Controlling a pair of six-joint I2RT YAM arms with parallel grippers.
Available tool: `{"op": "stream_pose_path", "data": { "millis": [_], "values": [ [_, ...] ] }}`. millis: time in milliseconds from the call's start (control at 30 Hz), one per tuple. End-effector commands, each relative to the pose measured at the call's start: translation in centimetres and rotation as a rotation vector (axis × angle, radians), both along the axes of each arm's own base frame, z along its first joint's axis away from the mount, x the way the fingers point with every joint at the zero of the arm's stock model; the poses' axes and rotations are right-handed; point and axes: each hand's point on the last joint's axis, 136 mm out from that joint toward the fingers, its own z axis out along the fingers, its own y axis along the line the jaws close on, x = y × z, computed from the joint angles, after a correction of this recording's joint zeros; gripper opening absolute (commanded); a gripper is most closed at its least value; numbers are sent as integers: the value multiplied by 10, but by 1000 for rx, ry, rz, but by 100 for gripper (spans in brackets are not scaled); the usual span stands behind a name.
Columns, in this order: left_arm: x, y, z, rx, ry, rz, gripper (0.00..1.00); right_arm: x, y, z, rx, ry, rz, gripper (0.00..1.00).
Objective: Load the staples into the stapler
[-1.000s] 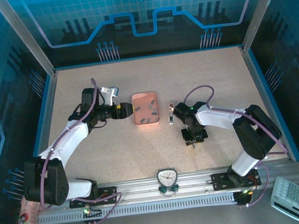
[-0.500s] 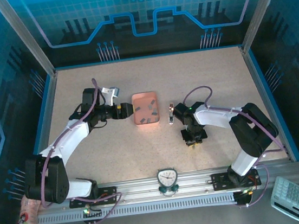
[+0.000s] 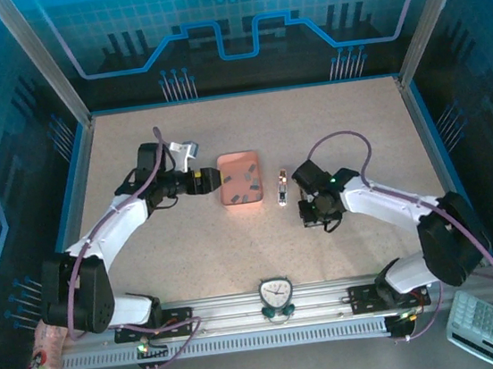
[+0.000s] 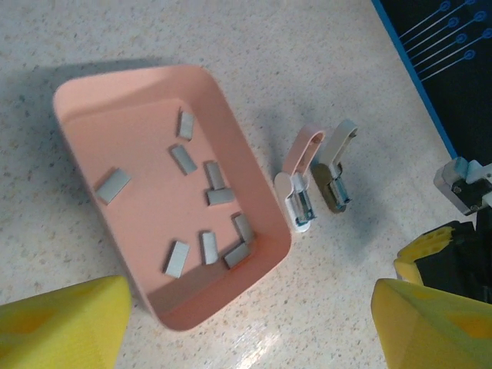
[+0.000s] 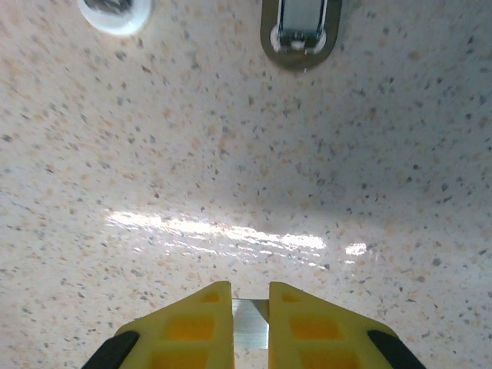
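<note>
Right wrist view: my right hand [image 5: 250, 296], nearly shut, pinches one staple strip [image 5: 250, 321] just short of the open stapler [image 5: 300, 27], which lies at the middle of the desk [image 3: 191, 245] beside the pink tray [image 4: 231, 108]. I judge the strip must enter square with the channel. Since a second ago this hand has closed and edged nearer; my left hand [image 4: 246, 327] hangs wide open, empty.

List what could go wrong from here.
1. The right gripper pinches a thin strip between its fingertips. The strip could twist or slip on the way to the stapler.
2. The stapler lies open and loose on the table, unheld, so pushing the strip in may shove it aside.
3. The left gripper hangs open beside the tray. A careless move could knock it.
</note>
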Motion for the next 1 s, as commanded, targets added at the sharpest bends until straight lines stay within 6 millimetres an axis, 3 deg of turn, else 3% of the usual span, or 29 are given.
{"op": "stream_pose_path", "data": {
  "millis": [0, 233, 433, 700, 967],
  "values": [
    [7, -13, 14, 12, -27, -35, 82, 8, -2, 4, 62, -54, -50, 14],
    [22, -51, 17, 105, -18, -110, 77, 11, -7, 14, 158, -113, -75, 14],
    [37, -102, 6, 136, -11, -187, 75, 7, -12, 16, 193, -127, -68, 15],
    [51, -164, -18, 159, 13, -272, 70, 4, -12, 22, 256, -164, -70, 15],
    [72, -203, -49, 193, -1, -345, 68, 4, -11, 20, 288, -151, -59, 15]
  ]
}}
